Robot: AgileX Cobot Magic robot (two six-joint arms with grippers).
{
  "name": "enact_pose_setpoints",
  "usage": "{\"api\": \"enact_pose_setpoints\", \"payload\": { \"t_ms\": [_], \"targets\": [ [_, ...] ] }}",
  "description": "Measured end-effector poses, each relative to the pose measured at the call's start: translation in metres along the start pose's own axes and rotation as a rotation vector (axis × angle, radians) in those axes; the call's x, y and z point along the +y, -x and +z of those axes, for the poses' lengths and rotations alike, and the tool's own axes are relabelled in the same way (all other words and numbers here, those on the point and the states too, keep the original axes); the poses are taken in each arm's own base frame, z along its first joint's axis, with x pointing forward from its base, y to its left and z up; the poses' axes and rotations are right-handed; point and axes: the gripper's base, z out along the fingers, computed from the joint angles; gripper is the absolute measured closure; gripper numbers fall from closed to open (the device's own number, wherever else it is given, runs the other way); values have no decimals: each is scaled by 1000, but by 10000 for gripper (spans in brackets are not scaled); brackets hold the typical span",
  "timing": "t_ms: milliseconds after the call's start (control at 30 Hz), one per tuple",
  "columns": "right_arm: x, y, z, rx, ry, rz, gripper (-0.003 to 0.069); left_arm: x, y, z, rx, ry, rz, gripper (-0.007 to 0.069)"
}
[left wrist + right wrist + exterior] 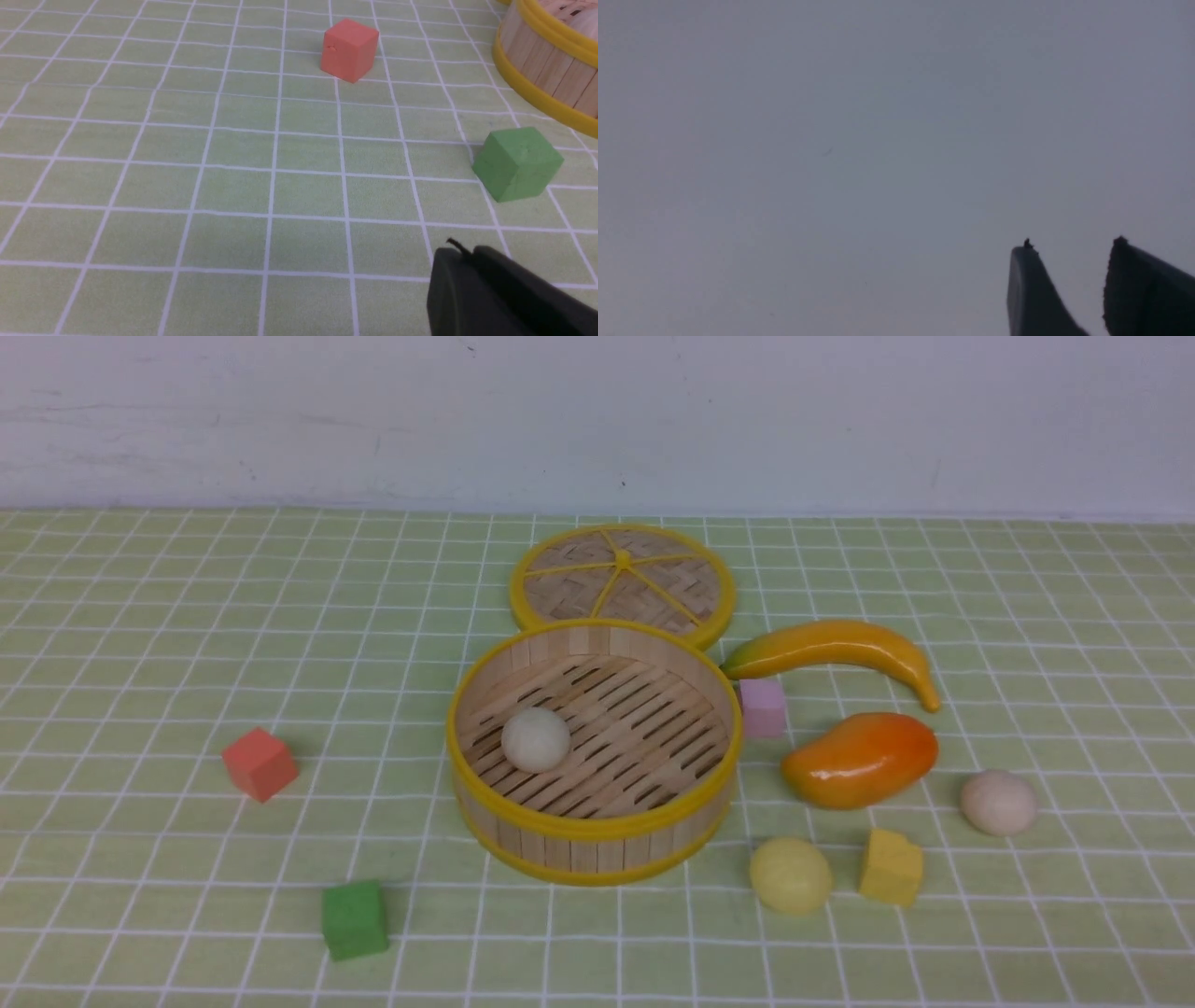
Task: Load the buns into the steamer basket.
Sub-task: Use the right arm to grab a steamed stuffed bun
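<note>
The steamer basket point(595, 821) stands mid-table, and one off-white bun point(536, 739) lies on its slatted floor at the left. A pale yellow bun point(790, 875) lies on the cloth to the basket's front right. Another off-white bun point(998, 802) lies further right. Neither arm shows in the front view. My left gripper point(462, 254) is shut and empty, low over the cloth, with the basket's wall point(542, 70) off to one side. My right gripper point(1071, 247) is open and empty, facing only a plain grey surface.
The flat woven lid point(623, 581) lies behind the basket. A banana point(836, 651), a mango point(860, 759), a pink cube point(763, 707) and a yellow cube point(892, 867) lie to the right. A red cube point(260, 763) and a green cube point(355, 919) lie to the left.
</note>
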Motion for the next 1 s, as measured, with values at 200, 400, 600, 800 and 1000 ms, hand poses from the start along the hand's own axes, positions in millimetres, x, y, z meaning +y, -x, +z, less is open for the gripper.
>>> {"api": "enact_pose_setpoints", "payload": {
  "t_ms": [200, 400, 600, 800, 1000],
  "targets": [
    [11, 39, 24, 19, -25, 57, 420, 0, 0, 0, 0, 0, 0, 592],
    [10, 39, 73, 269, -115, 41, 420, 0, 0, 0, 0, 0, -1, 585],
    [-8, -13, 103, 583, -154, -151, 420, 0, 0, 0, 0, 0, -1, 576],
    [-22, -61, 123, 770, -126, -244, 420, 0, 0, 0, 0, 0, -1, 575],
    [-38, -103, 139, 992, -257, -111, 420, 0, 0, 0, 0, 0, -1, 570]
  ]
}}
